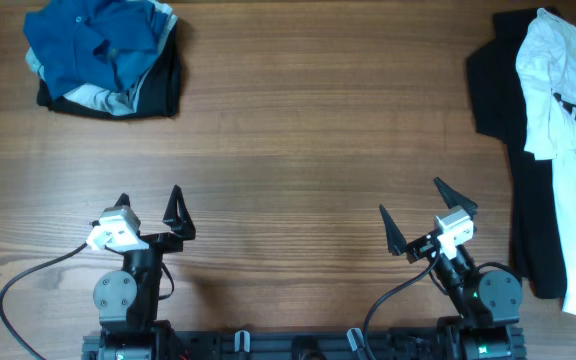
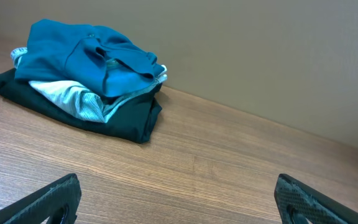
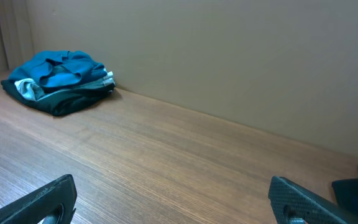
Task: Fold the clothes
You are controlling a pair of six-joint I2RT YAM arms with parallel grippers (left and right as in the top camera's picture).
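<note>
Both arms sit folded back at the near edge of the table [image 1: 288,140], their wrists low and their fingers pointing toward the far side. The left gripper [image 1: 150,208] is on the near left with its two black, pointed fingers spread wide and nothing between them. The right gripper [image 1: 420,212] is on the near right and turned slightly, its fingers equally wide apart and empty. In each wrist view the fingertips show as dark, matte, woven-textured wedges at the bottom corners, with bare wood between them. A black cable [image 1: 28,275] loops out beside the left arm's base.

The table is smooth brown wood with a fine grain running left to right. A plain beige wall [image 2: 278,56] rises behind its far edge.

At the far left corner lies a stack of clothes, well apart from both grippers. A blue shirt [image 1: 98,45] sits soft and rumpled on top. A pale striped cloth [image 2: 79,99] pokes out beneath it, and a dark garment [image 2: 129,115] lies folded flat at the bottom.

Along the right edge a white shirt [image 1: 568,150] with black print lies spread out and wrinkled. It sits on top of a black garment [image 1: 498,90] that reaches from far to near.
</note>
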